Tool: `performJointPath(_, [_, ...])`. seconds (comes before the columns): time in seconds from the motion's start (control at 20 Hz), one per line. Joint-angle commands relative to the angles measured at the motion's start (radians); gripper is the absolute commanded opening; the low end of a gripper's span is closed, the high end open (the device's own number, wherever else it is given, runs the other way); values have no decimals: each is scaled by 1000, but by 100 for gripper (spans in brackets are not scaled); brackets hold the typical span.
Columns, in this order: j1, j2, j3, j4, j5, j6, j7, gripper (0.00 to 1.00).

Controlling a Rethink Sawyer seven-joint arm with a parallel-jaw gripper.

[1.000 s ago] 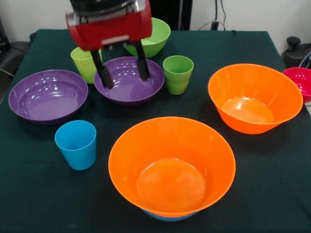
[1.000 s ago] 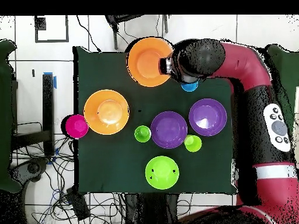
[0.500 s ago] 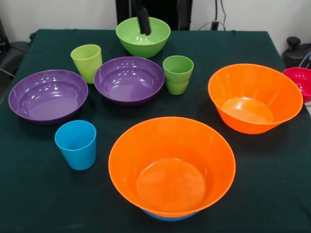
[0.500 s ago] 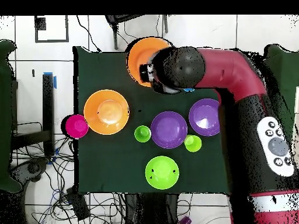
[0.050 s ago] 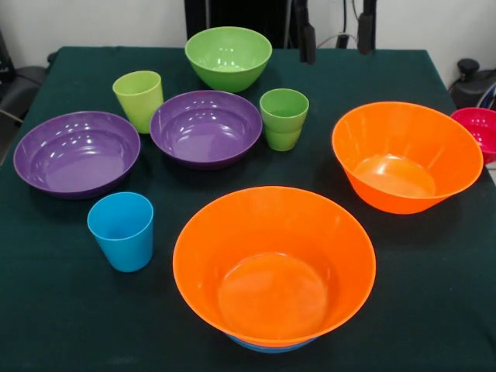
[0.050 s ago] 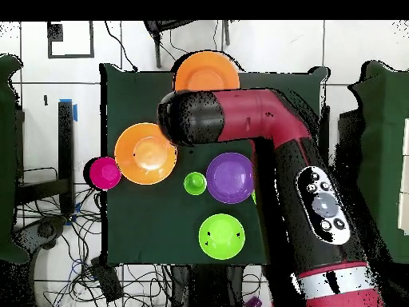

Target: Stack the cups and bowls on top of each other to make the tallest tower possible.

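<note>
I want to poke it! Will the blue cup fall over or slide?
The blue cup is narrower at its base than its rim, so a high poke would probably tip it. It looks light and glossy, yet the dark tablecloth may stop it sliding far.

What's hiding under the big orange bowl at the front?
A thin blue rim peeks out beneath the near orange bowl, so it sits nested in something blue, probably a bowl. The orange bowl covers the rest of it. Inside the orange bowl there is nothing.
</note>
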Motion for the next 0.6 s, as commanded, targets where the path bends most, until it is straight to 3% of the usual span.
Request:
performJointPath(0.05, [63, 42, -145, 157, -35, -105, 255, 100])
performJointPath(0.6, [83, 49, -176, 188, -46, -164, 250, 100])
